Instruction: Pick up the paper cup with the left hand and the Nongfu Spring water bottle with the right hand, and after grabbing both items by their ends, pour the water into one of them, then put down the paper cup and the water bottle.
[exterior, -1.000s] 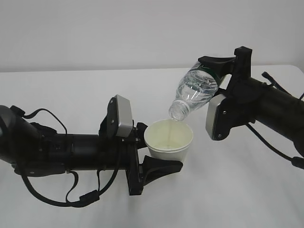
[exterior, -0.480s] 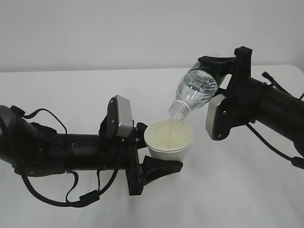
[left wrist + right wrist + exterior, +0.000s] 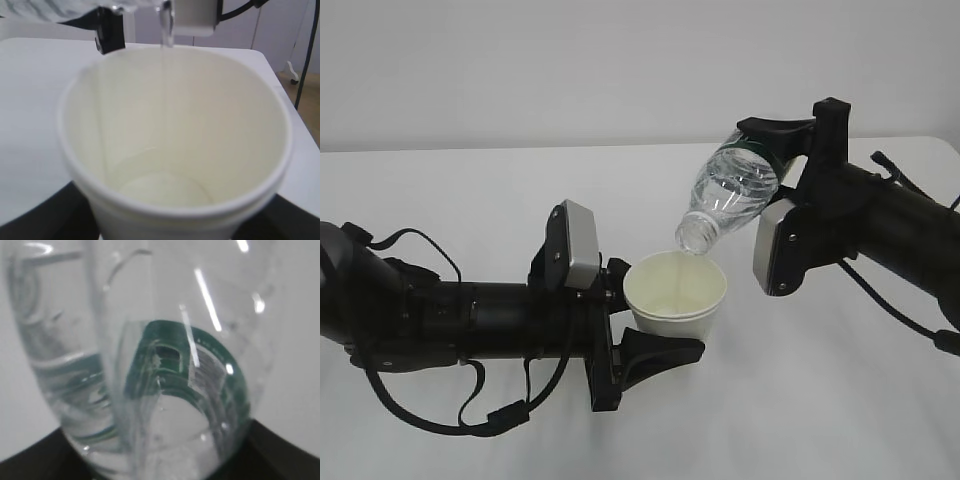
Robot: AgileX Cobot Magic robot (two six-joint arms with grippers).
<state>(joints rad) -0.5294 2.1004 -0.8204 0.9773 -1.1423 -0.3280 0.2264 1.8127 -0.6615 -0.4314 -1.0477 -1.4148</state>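
Note:
My left gripper (image 3: pixel 645 325) is shut on the white paper cup (image 3: pixel 677 297), holding it upright by its lower part above the table. The cup's cream inside (image 3: pixel 170 130) fills the left wrist view, with a little water (image 3: pixel 165 190) at the bottom. My right gripper (image 3: pixel 782 150) is shut on the base end of the Nongfu Spring water bottle (image 3: pixel 730 190), which tilts mouth-down over the cup. A thin stream of water (image 3: pixel 165 25) falls from the open mouth into the cup. The bottle's clear ribbed body and green label (image 3: pixel 165 375) fill the right wrist view.
A white table (image 3: pixel 470 190) spreads under both arms, against a plain pale wall. Black cables (image 3: pixel 470 400) loop under the left arm. In the left wrist view the table's right edge (image 3: pixel 280 75) and the floor beyond show.

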